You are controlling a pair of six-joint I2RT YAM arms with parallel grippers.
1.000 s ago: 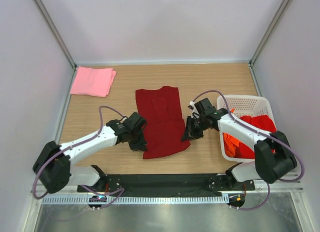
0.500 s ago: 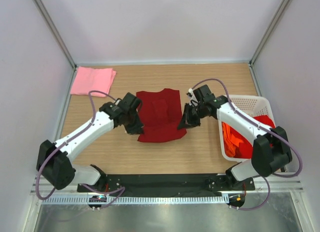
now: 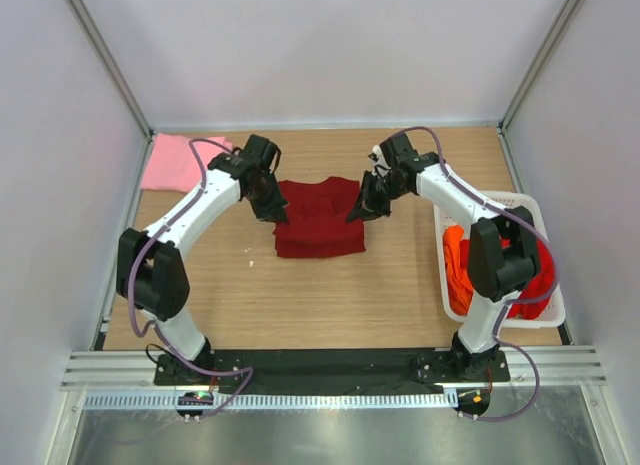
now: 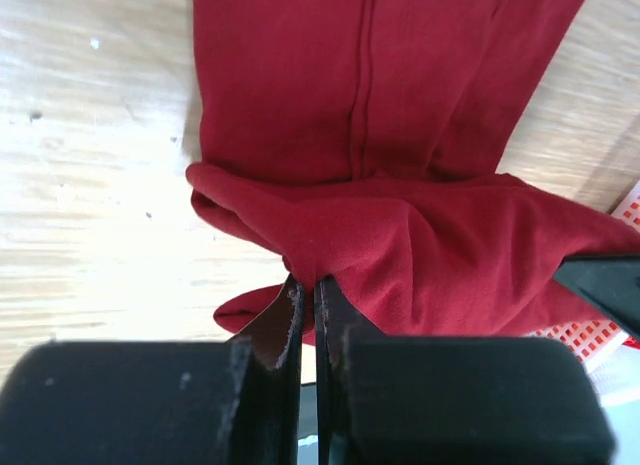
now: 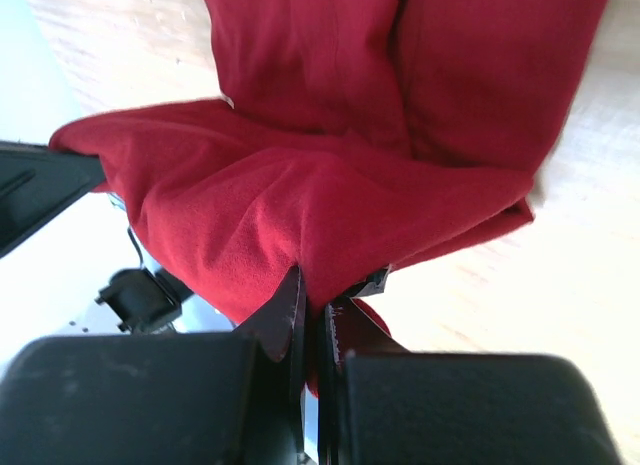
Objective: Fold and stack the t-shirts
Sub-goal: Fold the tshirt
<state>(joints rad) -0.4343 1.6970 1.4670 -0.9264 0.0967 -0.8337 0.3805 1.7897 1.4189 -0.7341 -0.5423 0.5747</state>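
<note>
Maroon t-shirt [image 3: 318, 233]: central, doubled over, fold on the near side.
Left hand [image 3: 276, 211]: clamped on the lifted hem's left corner.
Right hand [image 3: 354, 213]: clamped on the right corner.
Relation: hem runs crosswise between both hands, over the shirt's middle.
Pink t-shirt [image 3: 170, 163]: folded, far left.

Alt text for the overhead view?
The left gripper and right gripper each pinch a corner of the lifted near hem of the maroon t-shirt, doubled over mid-table. A pink t-shirt lies far left; the basket at right holds red and orange cloth.
</note>
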